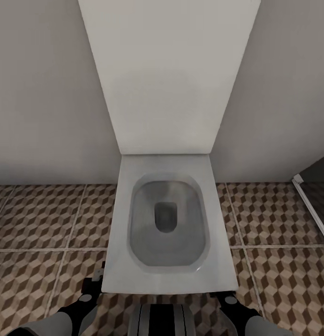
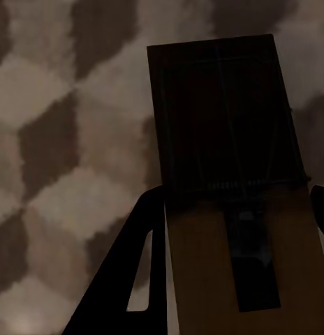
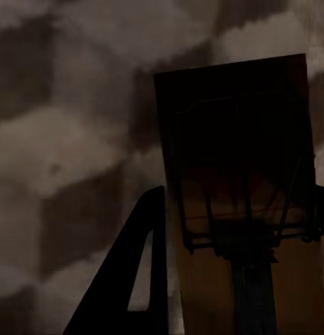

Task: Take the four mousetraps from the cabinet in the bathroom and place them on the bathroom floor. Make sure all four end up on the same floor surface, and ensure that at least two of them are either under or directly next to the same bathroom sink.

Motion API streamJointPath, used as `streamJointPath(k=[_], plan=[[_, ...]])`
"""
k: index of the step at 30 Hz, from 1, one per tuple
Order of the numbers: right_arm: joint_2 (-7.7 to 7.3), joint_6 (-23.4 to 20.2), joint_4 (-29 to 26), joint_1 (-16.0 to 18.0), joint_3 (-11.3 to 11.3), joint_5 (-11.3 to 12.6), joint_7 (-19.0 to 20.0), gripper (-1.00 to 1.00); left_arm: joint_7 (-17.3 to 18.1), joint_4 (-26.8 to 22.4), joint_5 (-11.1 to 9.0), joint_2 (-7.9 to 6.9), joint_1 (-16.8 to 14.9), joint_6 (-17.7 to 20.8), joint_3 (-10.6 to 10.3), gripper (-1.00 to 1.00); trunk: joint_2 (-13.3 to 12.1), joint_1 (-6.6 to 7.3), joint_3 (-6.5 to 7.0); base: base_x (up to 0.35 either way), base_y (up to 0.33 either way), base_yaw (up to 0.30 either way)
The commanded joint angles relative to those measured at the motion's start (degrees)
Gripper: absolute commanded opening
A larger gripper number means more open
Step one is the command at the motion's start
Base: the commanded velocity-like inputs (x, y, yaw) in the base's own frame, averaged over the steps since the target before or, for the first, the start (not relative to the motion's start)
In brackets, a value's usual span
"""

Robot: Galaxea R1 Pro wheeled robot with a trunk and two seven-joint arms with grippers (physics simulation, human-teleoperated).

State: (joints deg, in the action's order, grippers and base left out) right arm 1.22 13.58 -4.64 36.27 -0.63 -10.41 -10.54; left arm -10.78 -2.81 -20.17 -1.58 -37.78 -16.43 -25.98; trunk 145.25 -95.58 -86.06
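Each hand, left point(image 2: 232, 209) and right point(image 3: 239, 223), clamps a mousetrap point(image 2: 225, 132) point(image 3: 235, 139); you face a toilet point(image 1: 166, 224) on the tiled bathroom floor point(image 1: 40, 219).

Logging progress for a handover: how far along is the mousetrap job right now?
Midway, it seems. Each wrist view shows a mousetrap between the jaws: one in the left gripper, one in the right gripper, over the bathroom floor. The robot faces a toilet. No trap lies on the visible tiles; placing remains.
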Motion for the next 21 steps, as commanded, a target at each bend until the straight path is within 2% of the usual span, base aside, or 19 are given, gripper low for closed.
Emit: streamJointPath(k=[1,4,8,15,21], plan=[[-0.56,0.05,0.07,0.03,-0.15,-0.36,-0.26,-1.00,-0.37,-0.01,-0.17,-0.04,-0.01,-0.08,-0.52,-1.00,0.01,0.01,-0.03,0.000,0.000,0.000],[-3.08,-0.02,0.05,0.03,-0.03,-0.16,-0.21,-1.00,0.23,0.00,-0.08,-0.19,-0.01,-0.09,-0.55,-1.00,0.01,0.01,-0.03,0.000,0.000,0.000],[-4.69,-0.04,-0.16,0.03,0.02,-0.13,-0.19,-1.00,1.69,0.00,-0.07,-0.31,-0.01,-0.09,-0.56,-1.00,0.01,0.01,-0.03,0.000,0.000,0.000],[-6.92,-0.40,-2.67,0.03,0.12,0.03,-0.19,-1.00,5.40,-0.14,-0.07,-1.29,-0.01,-0.09,-0.51,-1.00,0.01,0.01,-0.03,0.000,0.000,0.000],[-7.36,-0.47,-3.39,0.03,0.18,0.04,-0.19,-1.00,6.85,-0.60,0.01,-2.24,-0.01,0.03,-0.60,-1.00,0.01,0.01,-0.03,0.000,0.000,0.000]])
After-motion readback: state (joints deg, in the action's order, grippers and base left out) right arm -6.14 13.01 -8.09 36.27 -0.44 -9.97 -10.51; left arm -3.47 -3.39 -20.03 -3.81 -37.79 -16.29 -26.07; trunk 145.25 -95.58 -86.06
